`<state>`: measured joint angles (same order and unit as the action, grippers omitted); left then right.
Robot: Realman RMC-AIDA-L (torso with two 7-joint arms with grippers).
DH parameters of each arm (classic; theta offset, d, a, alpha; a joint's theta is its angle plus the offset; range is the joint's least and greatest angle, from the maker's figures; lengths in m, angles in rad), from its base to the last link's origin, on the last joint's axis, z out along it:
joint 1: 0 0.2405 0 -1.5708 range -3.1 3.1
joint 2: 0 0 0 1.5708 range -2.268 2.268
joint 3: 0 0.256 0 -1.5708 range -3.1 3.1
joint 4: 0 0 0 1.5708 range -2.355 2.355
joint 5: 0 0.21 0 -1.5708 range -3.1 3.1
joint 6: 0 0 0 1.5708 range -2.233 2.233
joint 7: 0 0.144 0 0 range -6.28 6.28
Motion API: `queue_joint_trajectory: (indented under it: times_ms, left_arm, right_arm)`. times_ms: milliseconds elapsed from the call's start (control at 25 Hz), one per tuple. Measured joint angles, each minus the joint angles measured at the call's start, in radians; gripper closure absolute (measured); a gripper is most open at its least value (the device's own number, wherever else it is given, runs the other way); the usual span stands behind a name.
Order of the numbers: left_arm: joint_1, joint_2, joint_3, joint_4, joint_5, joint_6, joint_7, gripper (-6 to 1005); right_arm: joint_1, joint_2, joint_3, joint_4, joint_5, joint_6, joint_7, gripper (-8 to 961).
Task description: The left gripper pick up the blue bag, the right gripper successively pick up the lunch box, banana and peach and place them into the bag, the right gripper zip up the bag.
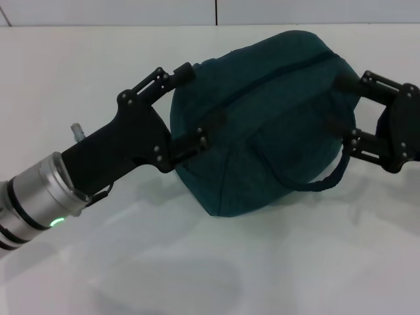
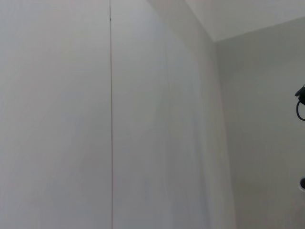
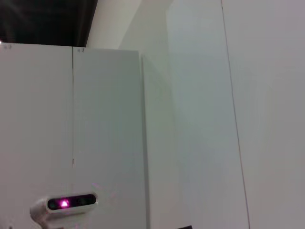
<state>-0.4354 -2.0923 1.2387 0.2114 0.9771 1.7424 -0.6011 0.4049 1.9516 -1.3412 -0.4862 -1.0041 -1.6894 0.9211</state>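
It looked like a lab or robot test room rather than a home. The work surface was a bare white table (image 1: 197, 275), and both wrist views showed plain white wall panels (image 2: 57, 119) with thin seams. A small white sensor device (image 3: 64, 205) with a glowing pink light was mounted on a panel, beneath a dark gap (image 3: 43, 21) overhead.

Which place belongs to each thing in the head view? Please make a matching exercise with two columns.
1. black left gripper with silver wrist
2. black right gripper
3. dark teal fabric bag
4. small green light

A. between both claws
B. on the silver wrist
C. at the bag's right end
D. at the bag's left end

Pairs: 1-D, 2-C, 3-A, 4-B
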Motion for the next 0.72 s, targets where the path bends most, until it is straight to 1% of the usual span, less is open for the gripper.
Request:
queue_joint_trajectory:
  times_ms: [120,280,520,720]
  left_arm:
    - [0.009,0.001,0.001,-0.003,0.002,0.03,-0.008,214]
    - [0.025,0.003,0.001,0.002,0.014,0.069,-0.008,214]
    - [0.029,0.004,0.001,0.002,0.068,0.084,0.0,214]
    - [0.035,0.004,0.001,0.003,0.097,0.101,0.01,214]
  right_arm:
    - [-0.012,0.01,0.0,-0.003,-0.001,-0.005,-0.011,277]
    - [-0.019,0.017,0.002,-0.008,-0.001,-0.019,-0.013,281]
    - [-0.03,0.023,-0.004,0.002,-0.007,-0.034,-0.065,286]
    - [-0.037,0.024,-0.003,-0.004,-0.033,-0.058,-0.072,286]
